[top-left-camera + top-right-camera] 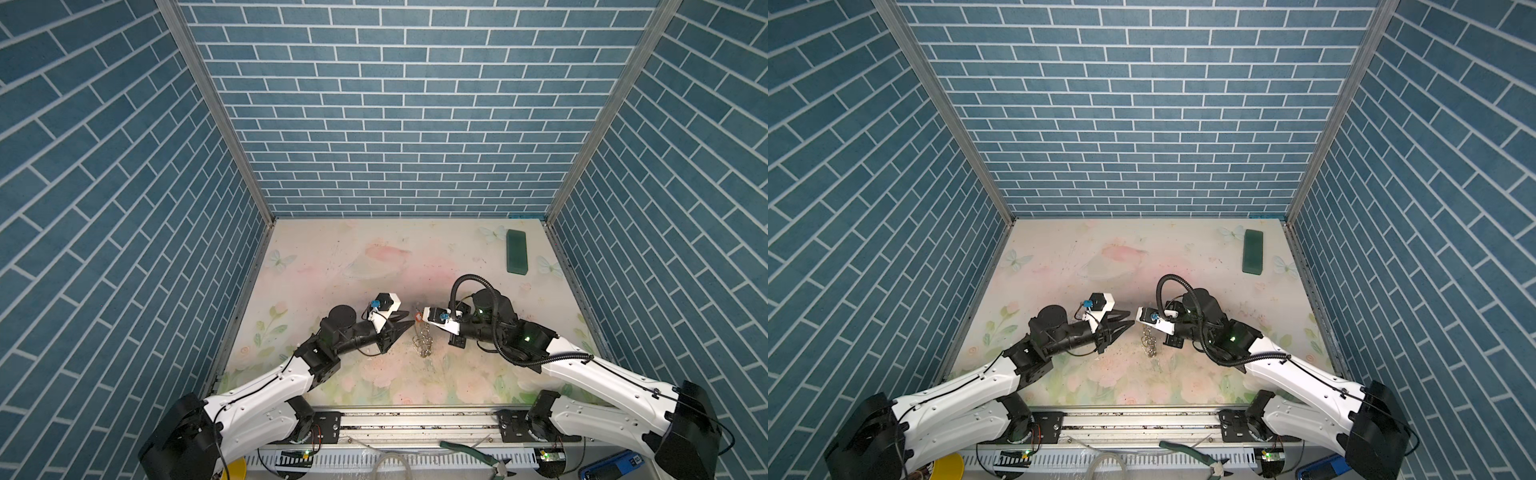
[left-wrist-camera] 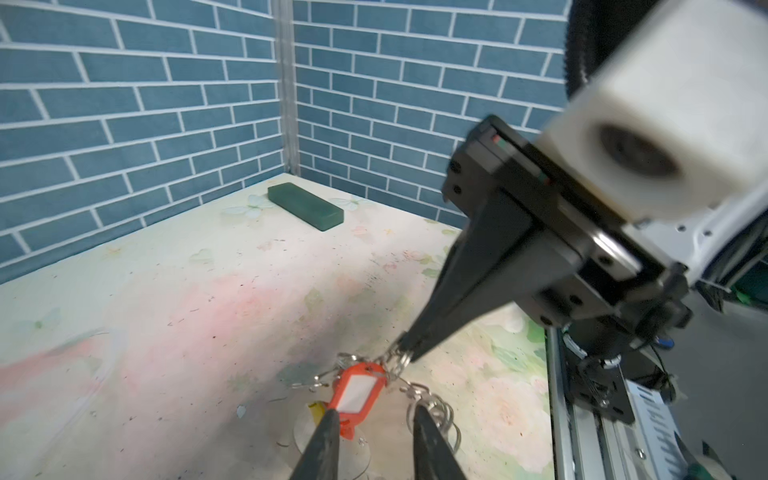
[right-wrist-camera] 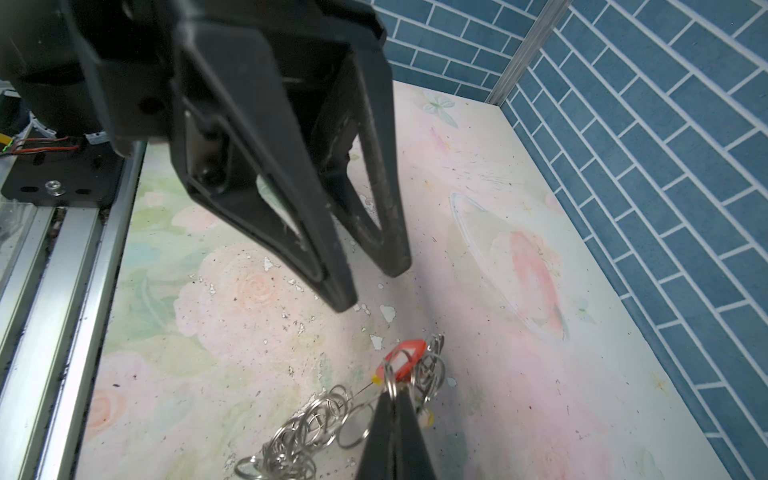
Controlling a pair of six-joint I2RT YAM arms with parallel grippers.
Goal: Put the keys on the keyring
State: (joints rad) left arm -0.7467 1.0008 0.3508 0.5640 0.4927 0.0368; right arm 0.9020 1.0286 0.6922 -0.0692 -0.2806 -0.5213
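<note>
Pinching one silver ring (image 2: 397, 362) of the keyring (image 3: 316, 419), our right gripper (image 2: 405, 353) is clenched midway between the arms.
Our left gripper (image 2: 374, 409) stands parted, grasping nothing. The red key (image 2: 358, 388) lies just ahead of it, long axis running from the pinched ring back toward our left fingertips (image 2: 328, 419), tail end beside one finger. We judge the left arm nearer; whether the key is threaded we cannot tell.

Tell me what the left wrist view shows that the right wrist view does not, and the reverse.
Only the left wrist view: the dark green block near the wall corner. Only the right wrist view: most of the keyring, a tangle of silver rings. Both: the red key, the right gripper with its fingers shut on one ring, and the left gripper, open.
</note>
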